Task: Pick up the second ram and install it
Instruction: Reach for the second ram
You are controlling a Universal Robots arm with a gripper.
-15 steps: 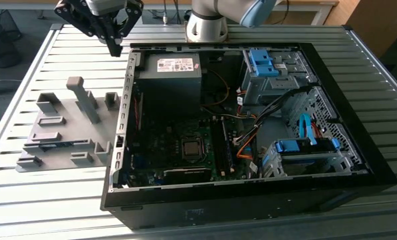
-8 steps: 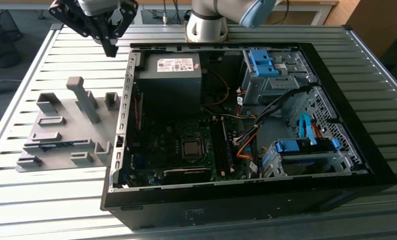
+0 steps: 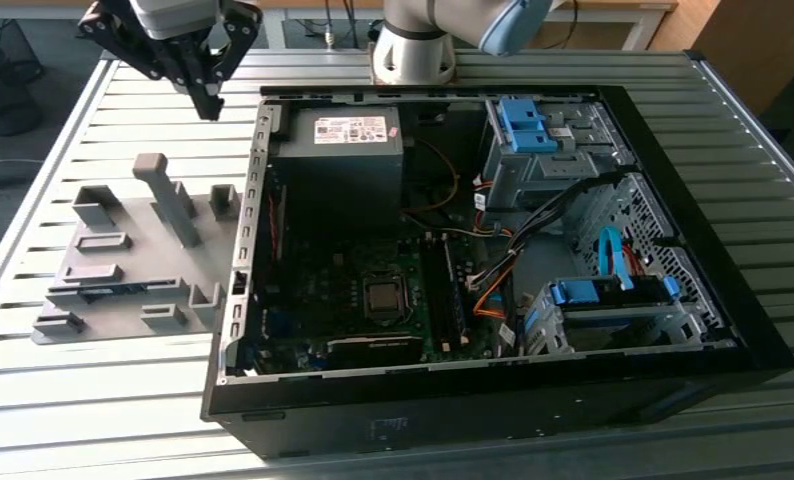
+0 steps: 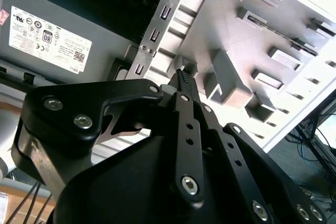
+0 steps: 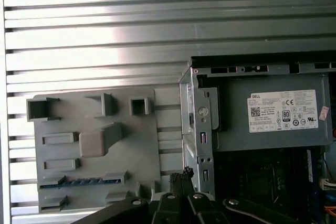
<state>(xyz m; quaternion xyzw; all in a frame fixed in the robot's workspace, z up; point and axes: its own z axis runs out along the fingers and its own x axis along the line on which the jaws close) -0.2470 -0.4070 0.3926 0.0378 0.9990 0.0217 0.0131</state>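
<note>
Gripper, upper left of exterior view, is closed, empty. Ram in fixture is best pinched mid-length, squarely, jaws opened first.

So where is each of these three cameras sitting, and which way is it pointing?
Exterior view: off the arm, up high, looking down on the open computer case and grey fixture plate; the arm and pincer show.
First wrist view: on the arm, looking straight down at the plate, which holds the blue ram; pincer shows.
Second wrist view: on the arm, close behind the pincer, looking along it at the plate.
Shared: both wrist views show plate, power supply and pincer.
</note>
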